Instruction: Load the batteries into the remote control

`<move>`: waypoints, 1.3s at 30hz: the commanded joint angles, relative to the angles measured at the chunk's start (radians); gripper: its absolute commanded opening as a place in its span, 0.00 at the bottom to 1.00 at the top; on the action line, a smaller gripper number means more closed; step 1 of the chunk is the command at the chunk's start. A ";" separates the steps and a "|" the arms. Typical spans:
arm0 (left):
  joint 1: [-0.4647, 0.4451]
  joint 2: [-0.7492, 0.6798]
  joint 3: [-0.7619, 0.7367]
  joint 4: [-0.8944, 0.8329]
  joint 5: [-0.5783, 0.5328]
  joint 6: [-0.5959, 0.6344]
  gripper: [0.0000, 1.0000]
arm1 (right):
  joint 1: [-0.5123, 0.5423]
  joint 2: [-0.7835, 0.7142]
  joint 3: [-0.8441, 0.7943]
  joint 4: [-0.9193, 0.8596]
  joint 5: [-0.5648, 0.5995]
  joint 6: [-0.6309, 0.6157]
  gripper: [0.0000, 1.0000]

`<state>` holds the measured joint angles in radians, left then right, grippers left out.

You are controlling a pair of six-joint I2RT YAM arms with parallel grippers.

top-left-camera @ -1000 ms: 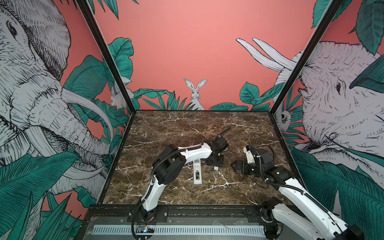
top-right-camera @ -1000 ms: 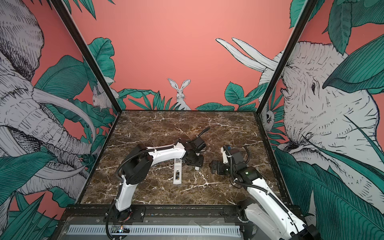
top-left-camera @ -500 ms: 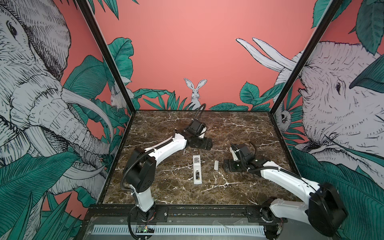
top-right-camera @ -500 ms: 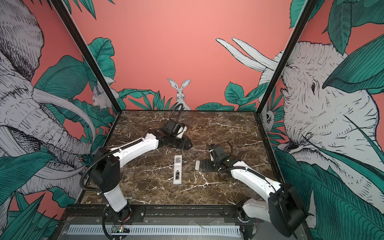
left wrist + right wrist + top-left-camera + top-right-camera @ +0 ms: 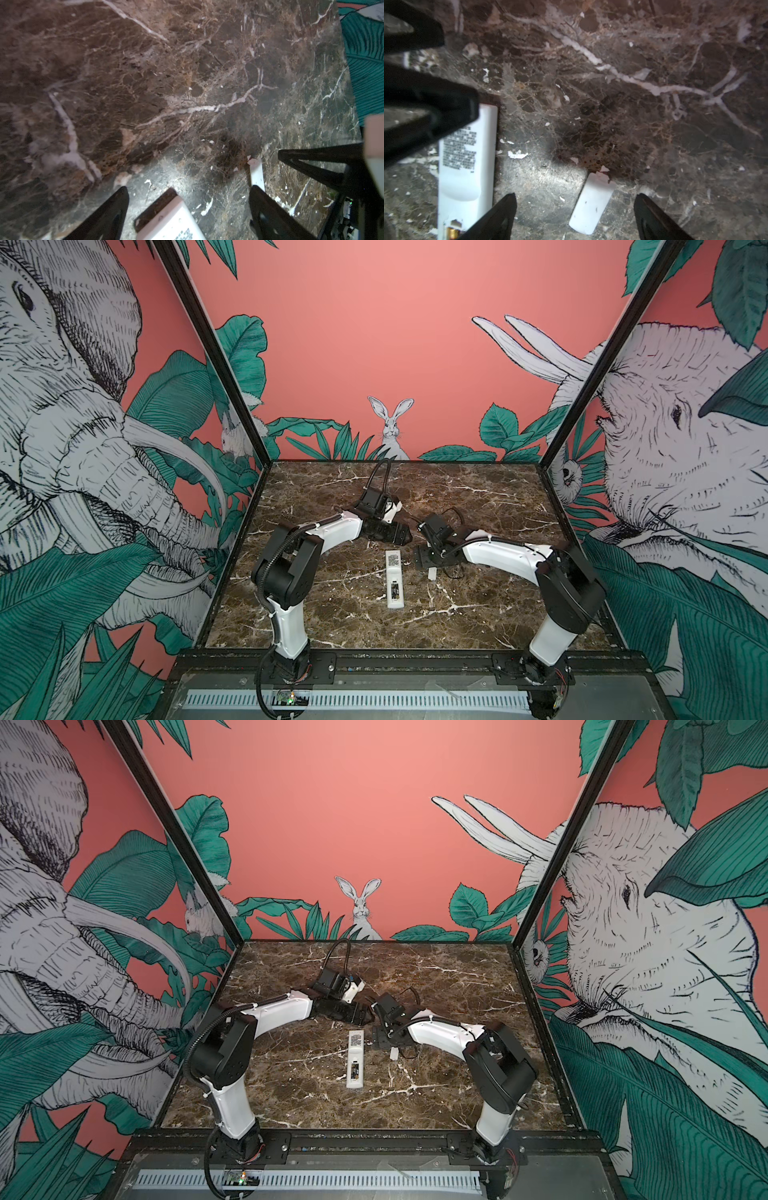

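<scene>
Remote control (image 5: 394, 578): back up on marble tabletop (image 5: 332, 614), centre, printed label showing, battery compartment uncovered. Left gripper (image 5: 188, 189): released, empty, above remote's far end. Right gripper (image 5: 576, 195): released, empty, over white cover piece (image 5: 591, 203) lying just beside remote.

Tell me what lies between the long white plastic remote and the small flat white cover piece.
Only bare brown marble tabletop separates remote and cover in the right wrist view; one black fingertip of the right hand shows over it.

2 top views high, angled down, 2 wrist views close over brown marble tabletop (image 5: 187, 83), sharing slim white remote control (image 5: 467, 176)
</scene>
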<state>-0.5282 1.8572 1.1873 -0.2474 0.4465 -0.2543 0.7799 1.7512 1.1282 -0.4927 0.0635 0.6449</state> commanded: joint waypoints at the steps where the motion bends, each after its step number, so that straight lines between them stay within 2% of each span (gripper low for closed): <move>1: 0.010 -0.001 -0.022 0.069 0.067 0.027 0.91 | 0.023 0.016 0.030 -0.081 0.090 0.050 0.86; 11: 0.015 -0.011 -0.118 0.140 0.121 -0.018 0.91 | 0.024 0.072 0.013 -0.072 0.092 0.087 0.82; 14: 0.015 -0.040 -0.164 0.150 0.125 -0.026 0.92 | 0.024 0.080 0.000 -0.055 0.083 0.096 0.75; 16: 0.015 -0.065 -0.197 0.159 0.127 -0.031 0.99 | 0.024 0.082 -0.013 -0.037 0.079 0.102 0.70; 21: 0.014 -0.113 -0.271 0.187 0.147 -0.050 0.99 | 0.024 0.084 -0.025 -0.023 0.084 0.092 0.49; 22: 0.014 -0.120 -0.290 0.200 0.189 -0.060 0.99 | 0.024 0.086 -0.025 -0.024 0.087 0.090 0.45; 25: 0.014 -0.150 -0.339 0.207 0.195 -0.066 0.99 | 0.024 0.094 -0.021 -0.030 0.091 0.074 0.36; 32: 0.014 -0.257 -0.422 0.168 0.163 -0.072 0.99 | 0.026 0.090 -0.011 -0.028 0.098 0.022 0.27; 34: 0.015 -0.286 -0.437 0.167 0.120 -0.079 0.99 | 0.029 0.091 -0.003 -0.030 0.097 -0.001 0.24; 39: 0.016 -0.280 -0.355 0.133 0.074 -0.038 0.99 | 0.048 0.055 -0.022 0.024 0.071 -0.087 0.20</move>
<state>-0.5140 1.5879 0.7788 -0.0887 0.5583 -0.3187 0.8089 1.8282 1.1213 -0.4923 0.1387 0.6209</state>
